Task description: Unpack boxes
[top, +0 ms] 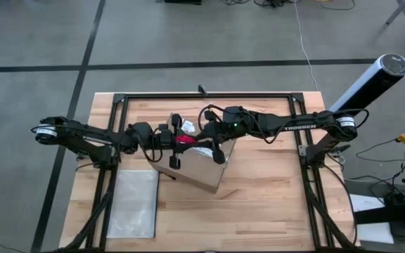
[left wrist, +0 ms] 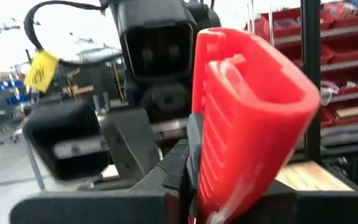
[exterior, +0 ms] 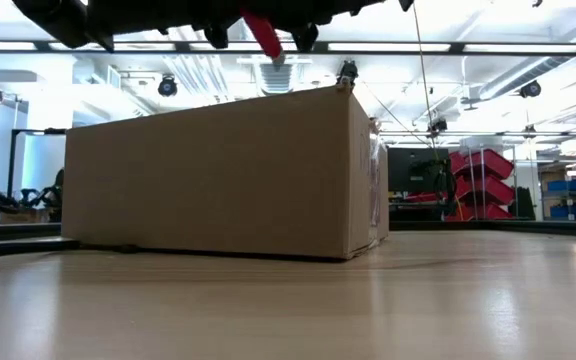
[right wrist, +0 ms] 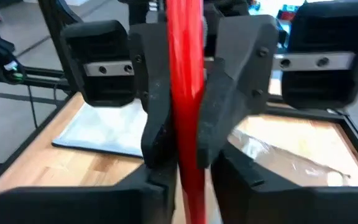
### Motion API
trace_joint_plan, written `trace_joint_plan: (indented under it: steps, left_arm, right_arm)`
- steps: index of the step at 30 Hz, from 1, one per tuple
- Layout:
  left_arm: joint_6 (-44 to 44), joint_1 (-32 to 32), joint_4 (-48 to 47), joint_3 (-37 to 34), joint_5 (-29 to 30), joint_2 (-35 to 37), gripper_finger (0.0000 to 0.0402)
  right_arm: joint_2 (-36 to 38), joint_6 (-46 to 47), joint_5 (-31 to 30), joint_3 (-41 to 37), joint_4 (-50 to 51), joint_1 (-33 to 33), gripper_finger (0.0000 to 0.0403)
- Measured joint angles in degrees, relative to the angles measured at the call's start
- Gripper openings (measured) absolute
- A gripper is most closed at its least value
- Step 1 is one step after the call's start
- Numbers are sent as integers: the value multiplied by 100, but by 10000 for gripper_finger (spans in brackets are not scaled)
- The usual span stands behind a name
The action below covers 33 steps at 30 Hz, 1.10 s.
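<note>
One box on bench, both pincers meeting above it.

One cardboard box [top: 199,158] sits mid-bench, long axis skewed far-left to near-right. Left pincer [top: 176,139] clamped on one red knife [top: 183,139]; right pincer [right wrist: 185,124] apparently straddling it, grip unclear. One pouch [top: 132,204] near-left.

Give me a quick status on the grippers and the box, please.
Both grippers meet above the box. Left gripper shut on the red knife; right gripper at the knife too, grip unclear. Box closed. Pouch lies clear.

White capital letters reading "TROSSEN" run along the dark forearm of the right robot arm [top: 297,126] in the overhead view. No other writing can be read.
</note>
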<state>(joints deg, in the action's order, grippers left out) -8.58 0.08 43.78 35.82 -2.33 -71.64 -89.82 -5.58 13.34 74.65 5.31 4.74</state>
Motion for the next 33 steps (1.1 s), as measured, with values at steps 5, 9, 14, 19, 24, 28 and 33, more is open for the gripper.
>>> trace_joint_plan:
  steps: [5,9,14,19,24,28,33]
  left_arm:
    - [-32,1,-622,-10,-77,311,33]
    - [-58,2,-1119,-18,-139,559,33]
    - [-92,4,-1733,-28,-218,867,33]
    - [-199,5,-1666,-26,-512,752,33]
    - [-317,72,-1520,-26,-840,645,33]
    - [-314,189,-1449,-26,-1120,588,33]
    - [-293,278,-1270,-14,-1385,411,33]
  right_arm:
    - [145,246,-246,-7,823,-34,88]
    - [262,444,-442,-13,1482,-61,86]
    - [407,690,-688,-21,2305,-96,84]
    - [375,889,-1146,-264,2691,-393,21]
    - [404,922,-832,-525,2608,-675,19]
    - [428,982,-693,-580,2517,-754,28]
    - [917,1287,-1137,-1058,2060,-989,20]
